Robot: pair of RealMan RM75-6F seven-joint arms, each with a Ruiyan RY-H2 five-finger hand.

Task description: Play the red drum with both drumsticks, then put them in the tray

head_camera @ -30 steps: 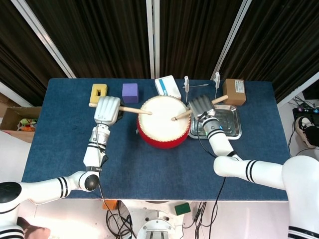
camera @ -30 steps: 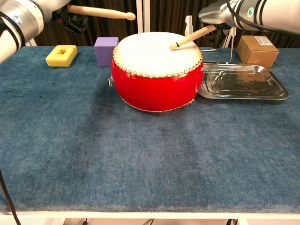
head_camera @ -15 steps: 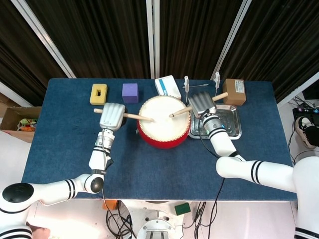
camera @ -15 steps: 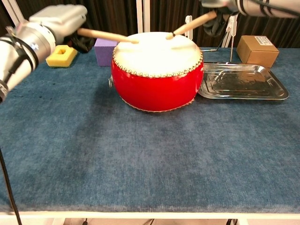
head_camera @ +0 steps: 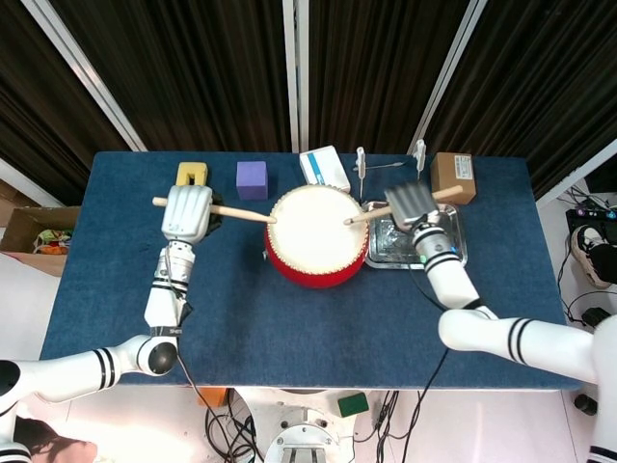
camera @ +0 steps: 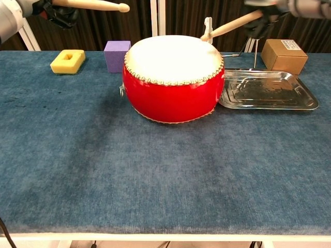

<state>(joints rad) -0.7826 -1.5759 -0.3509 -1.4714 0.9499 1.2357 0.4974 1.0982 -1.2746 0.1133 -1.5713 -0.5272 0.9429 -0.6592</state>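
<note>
The red drum (head_camera: 316, 241) (camera: 173, 80) with its pale skin stands mid-table. My left hand (head_camera: 187, 212) grips a wooden drumstick (head_camera: 241, 213) (camera: 93, 4), whose tip hangs in the air over the drum's left edge. My right hand (head_camera: 413, 203) grips the other drumstick (head_camera: 371, 214) (camera: 230, 25); its tip hovers at the drum's right rim. The metal tray (head_camera: 453, 243) (camera: 266, 90) lies just right of the drum, below the right hand. In the chest view only a dark part of the left hand (camera: 58, 12) and a bit of the right hand (camera: 266, 6) show at the top edge.
Along the far edge sit a yellow block (head_camera: 191, 174), a purple cube (head_camera: 252, 179), a white-blue box (head_camera: 324, 169), two upright white posts (head_camera: 361, 162) and a brown carton (head_camera: 452, 177). Bare blue cloth (camera: 165, 175) fills the front half.
Both sticks have lifted off the drum skin. My left hand has drawn back to the left and up; my right hand has moved right, over the tray.
</note>
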